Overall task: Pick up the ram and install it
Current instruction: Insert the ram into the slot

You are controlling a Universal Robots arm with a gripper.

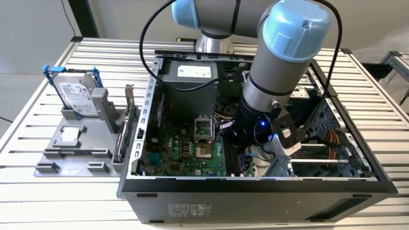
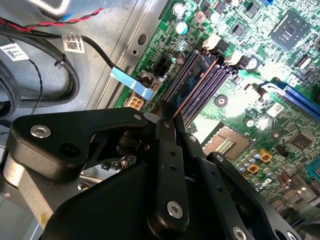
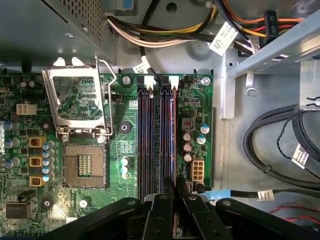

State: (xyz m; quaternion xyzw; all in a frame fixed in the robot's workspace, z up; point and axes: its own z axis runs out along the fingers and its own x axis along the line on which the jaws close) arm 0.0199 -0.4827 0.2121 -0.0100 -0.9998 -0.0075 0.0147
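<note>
The ram [image 3: 173, 140] is a thin stick seen edge-on, standing along the outermost of the memory slots [image 3: 152, 140] on the green motherboard. In the second wrist view the ram [image 2: 195, 90] shows as a narrow coppery edge running away from the fingertips. My gripper [image 3: 175, 187] is shut on the middle of the ram, its black fingers [image 3: 162, 210] pressed against both sides. In the exterior view my gripper [image 1: 240, 143] is down inside the open computer case [image 1: 255, 184]. I cannot tell how deep the ram sits in the slot.
An open processor socket [image 3: 82, 160] with a raised metal frame lies beside the slots. Black cables [image 3: 280, 145] and wire bundles [image 3: 165, 30] run along the case wall. Outside the case, a grey fixture [image 1: 70, 143] holds a hard drive [image 1: 76, 93] and an upright card [image 1: 131, 115].
</note>
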